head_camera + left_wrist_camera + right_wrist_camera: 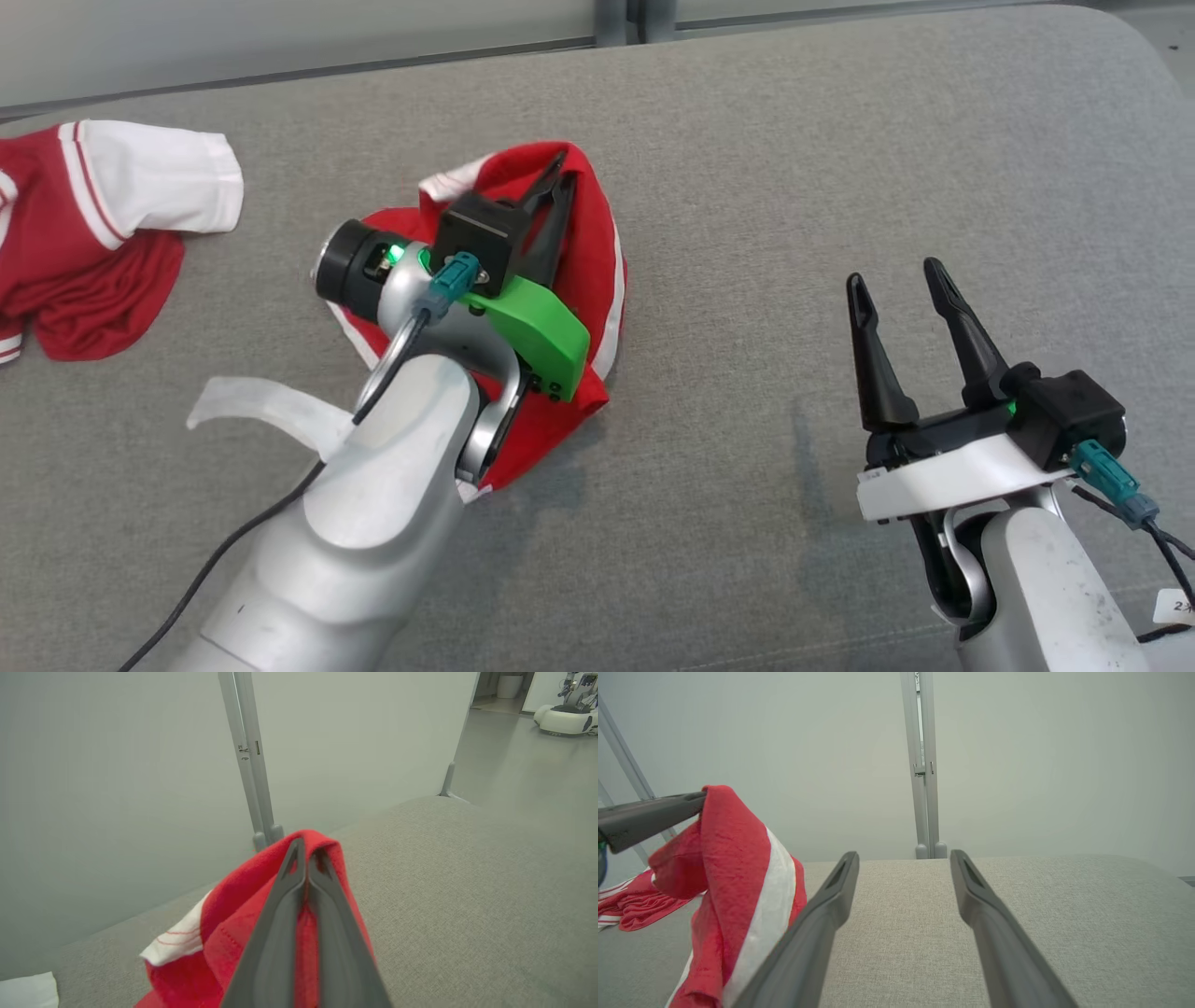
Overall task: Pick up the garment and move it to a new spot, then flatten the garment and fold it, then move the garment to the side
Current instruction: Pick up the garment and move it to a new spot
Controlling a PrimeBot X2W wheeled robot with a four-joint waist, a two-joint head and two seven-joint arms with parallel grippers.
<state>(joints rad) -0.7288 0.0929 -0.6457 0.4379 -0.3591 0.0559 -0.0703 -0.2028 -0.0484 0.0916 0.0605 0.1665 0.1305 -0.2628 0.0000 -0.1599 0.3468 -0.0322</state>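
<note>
While the left gripper (560, 173) pinches shut on a top fold of the red-and-white garment (597, 271), only step 1 looks underway. The pick is made, but the carry to a new spot, the flattening, the folding and the setting aside are all left. The garment hangs bunched from that gripper's tips and drapes below them to the grey cushion (794, 140). Well to that gripper's right, the right gripper (896, 275) stands wide open, holding nothing; to its left lies 1 other garment (84, 233).

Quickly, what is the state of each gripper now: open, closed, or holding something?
Left gripper: closed, holding the red garment.
Right gripper: open, holding nothing.
</note>
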